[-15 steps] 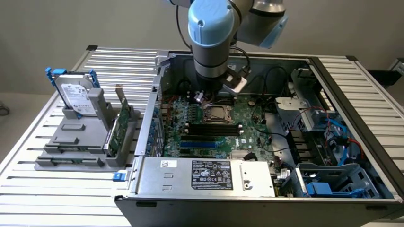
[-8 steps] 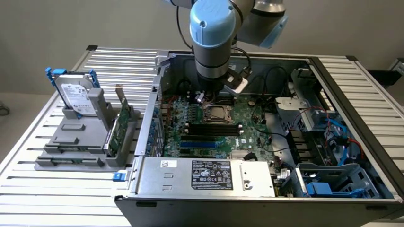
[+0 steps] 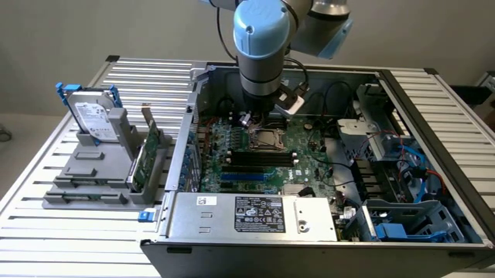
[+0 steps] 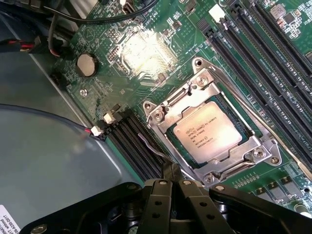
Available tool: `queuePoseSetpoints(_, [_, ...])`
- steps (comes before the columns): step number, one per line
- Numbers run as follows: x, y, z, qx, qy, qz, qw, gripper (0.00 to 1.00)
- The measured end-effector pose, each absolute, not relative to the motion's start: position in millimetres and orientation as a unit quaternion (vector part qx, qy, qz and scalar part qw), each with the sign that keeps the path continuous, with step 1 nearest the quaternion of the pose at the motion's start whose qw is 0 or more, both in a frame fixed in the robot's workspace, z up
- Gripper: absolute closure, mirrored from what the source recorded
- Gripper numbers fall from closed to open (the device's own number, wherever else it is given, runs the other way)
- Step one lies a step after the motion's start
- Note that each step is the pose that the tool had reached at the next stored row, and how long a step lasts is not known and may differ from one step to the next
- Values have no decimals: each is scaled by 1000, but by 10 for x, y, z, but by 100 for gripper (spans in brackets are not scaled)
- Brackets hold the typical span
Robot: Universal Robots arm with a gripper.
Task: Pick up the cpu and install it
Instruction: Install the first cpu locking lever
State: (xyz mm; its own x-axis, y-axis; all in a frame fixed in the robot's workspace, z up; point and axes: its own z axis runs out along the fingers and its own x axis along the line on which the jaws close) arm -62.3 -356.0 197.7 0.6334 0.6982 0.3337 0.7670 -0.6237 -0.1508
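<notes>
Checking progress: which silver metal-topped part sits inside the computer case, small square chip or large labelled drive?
The small square cpu, lying in the metal-framed motherboard socket; the hard drive stands outside in blue brackets.

Nothing is legible. The cpu (image 4: 208, 132) bears faint printed lines; the black label (image 3: 260, 214) on the power supply (image 3: 313, 219) and the sticker (image 3: 97, 123) on the hard drive (image 3: 83, 101) are unreadable.

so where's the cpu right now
The cpu sits in the metal-framed socket on the green motherboard, between two banks of black memory slots; in the exterior view that is mid-case, right beneath the arm's wrist.
</notes>
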Motion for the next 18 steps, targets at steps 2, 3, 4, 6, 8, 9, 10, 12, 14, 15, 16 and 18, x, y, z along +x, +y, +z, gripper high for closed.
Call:
queuePoseSetpoints(2, [-623,-3549,1977,-894,-407,-122,140,89])
queuePoseSetpoints(3, [-623,-3542,1977,-895,-405,-122,140,89])
queuePoseSetpoints(4, [-623,-3536,1976,-896,-403,-122,140,89])
queuePoseSetpoints(6, [-623,-3525,1975,-898,-399,-122,140,89])
queuePoseSetpoints(8, [-623,-3522,1974,-899,-396,-122,140,89])
queuePoseSetpoints(9, [-623,-3522,1974,-900,-395,-121,140,89])
queuePoseSetpoints(10, [-622,-3522,1974,-900,-394,-121,140,89])
queuePoseSetpoints(12, [-619,-3523,1973,-901,-393,-120,141,89])
queuePoseSetpoints(14, [-611,-3522,1973,-901,-393,-120,141,89])
queuePoseSetpoints(15, [-607,-3522,1972,-901,-392,-120,141,89])
queuePoseSetpoints(16, [-603,-3522,1972,-901,-392,-120,141,89])
queuePoseSetpoints(18, [-595,-3522,1971,-901,-392,-120,141,89])
